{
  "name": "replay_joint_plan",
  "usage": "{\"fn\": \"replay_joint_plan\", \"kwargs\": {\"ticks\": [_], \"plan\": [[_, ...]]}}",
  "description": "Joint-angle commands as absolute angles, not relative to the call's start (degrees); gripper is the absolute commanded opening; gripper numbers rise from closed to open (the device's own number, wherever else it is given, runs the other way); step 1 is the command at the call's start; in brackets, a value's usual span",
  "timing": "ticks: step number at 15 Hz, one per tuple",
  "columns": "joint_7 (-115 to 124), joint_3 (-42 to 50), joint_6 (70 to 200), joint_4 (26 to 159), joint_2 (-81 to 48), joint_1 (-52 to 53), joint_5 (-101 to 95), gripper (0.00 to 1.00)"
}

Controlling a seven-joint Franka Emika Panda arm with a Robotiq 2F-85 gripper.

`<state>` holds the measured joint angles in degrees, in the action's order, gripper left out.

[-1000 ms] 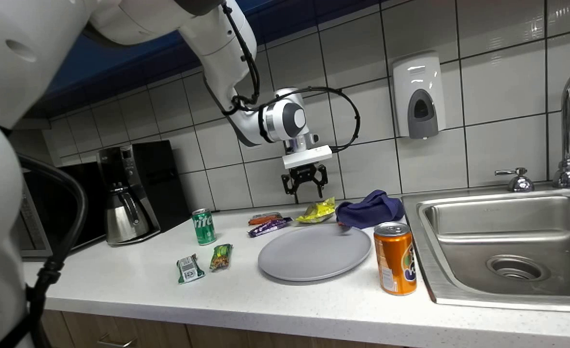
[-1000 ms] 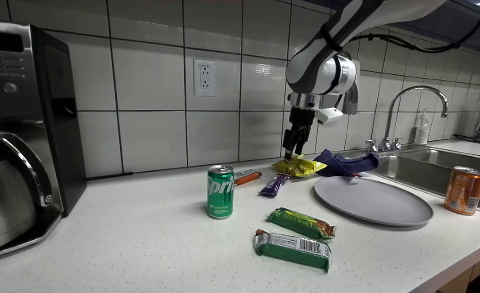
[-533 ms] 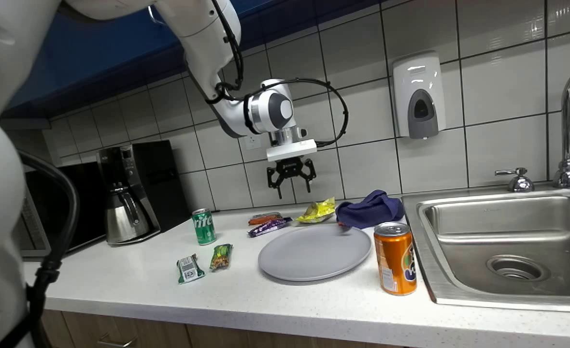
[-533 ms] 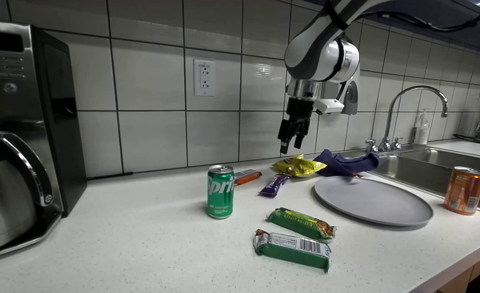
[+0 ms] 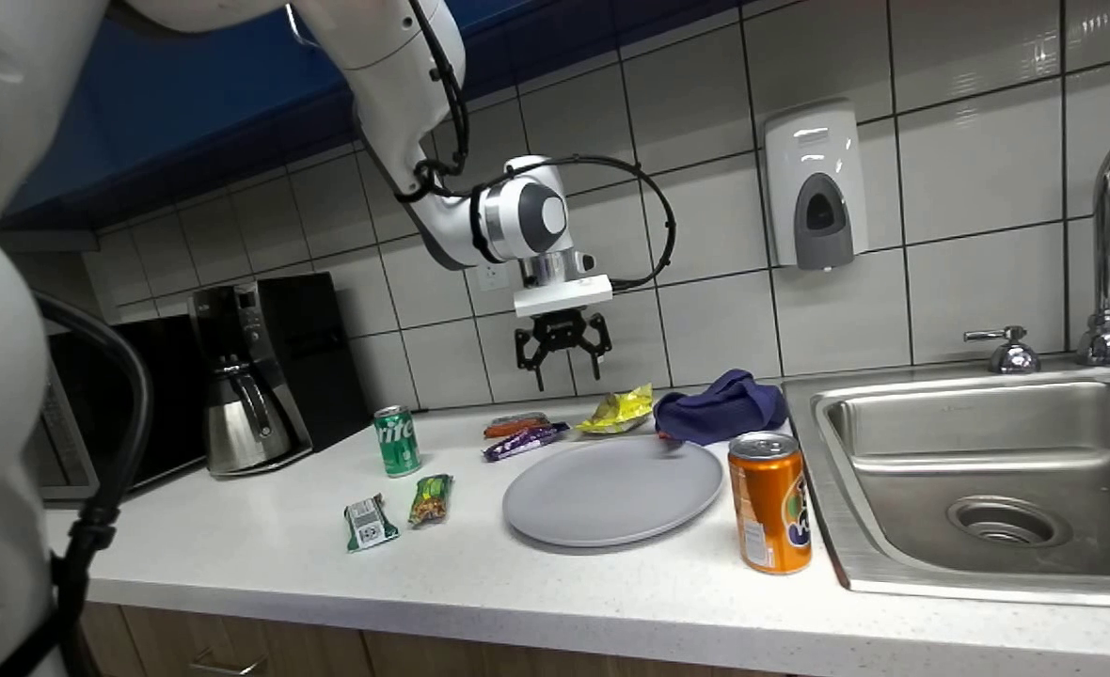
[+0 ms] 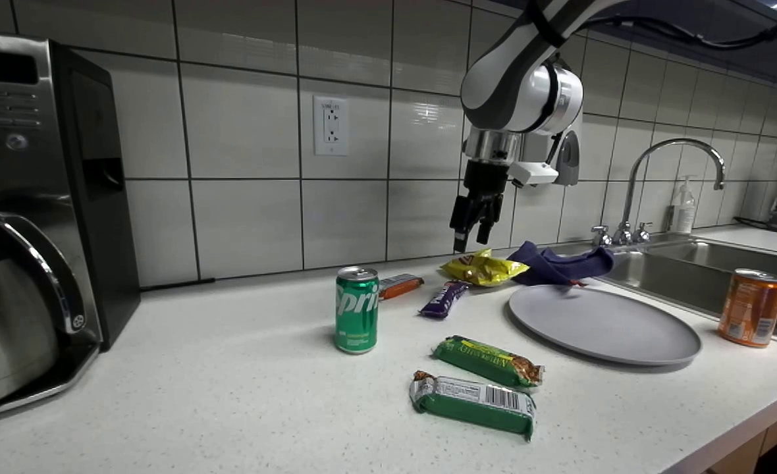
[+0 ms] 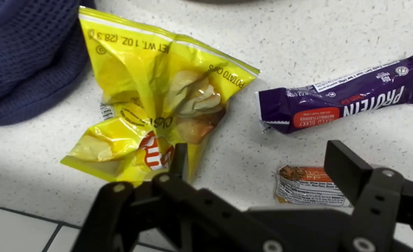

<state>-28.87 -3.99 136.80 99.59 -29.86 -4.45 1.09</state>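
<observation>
My gripper (image 7: pixel 262 157) is open with nothing between its fingers. It hangs above the counter, as both exterior views show (image 5: pixel 569 381) (image 6: pixel 471 243). In the wrist view a crumpled yellow chip bag (image 7: pixel 129 87) lies under and beyond the left finger, which hides part of it. A purple protein bar (image 7: pixel 367 94) lies to the right, ahead of the fingers. An orange and white wrapped bar (image 7: pixel 304 189) lies partly behind the right finger. In an exterior view the fingertips stand just above the chip bag (image 6: pixel 485 268), seemingly apart from it.
A dark blue cloth (image 5: pixel 724 406) lies beside the chip bag. A grey plate (image 5: pixel 611 498), an orange can (image 5: pixel 769 503), a green Sprite can (image 6: pixel 357 309) and two green wrapped bars (image 6: pixel 487 361) (image 6: pixel 474 403) stand or lie nearer. The sink (image 5: pixel 880 442) and coffee maker (image 5: pixel 249 414) flank the counter.
My gripper has risen away from the chip bag and shifted left in an exterior view. In the last half second it has sunk very slightly. The things on the counter have not moved.
</observation>
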Motion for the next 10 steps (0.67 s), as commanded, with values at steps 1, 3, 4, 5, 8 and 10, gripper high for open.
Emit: {"fn": "replay_joint_plan", "kwargs": {"ticks": [1,3,4,5,8,10], "plan": [[-28.55,-4.63,136.67,99.49,-29.87,-5.00,0.62,1.00],[-24.86,-3.64,137.69,101.32,-28.53,-3.96,0.09,1.00],[-23.22,-3.43,138.20,102.04,-28.02,-3.68,0.14,1.00],[-21.42,-3.28,138.81,102.94,-27.38,-3.41,0.31,1.00],[-16.60,-3.10,137.38,103.64,-26.85,-2.82,0.84,1.00],[-11.99,-2.46,136.61,104.24,-26.40,-1.80,0.54,1.00]]}}
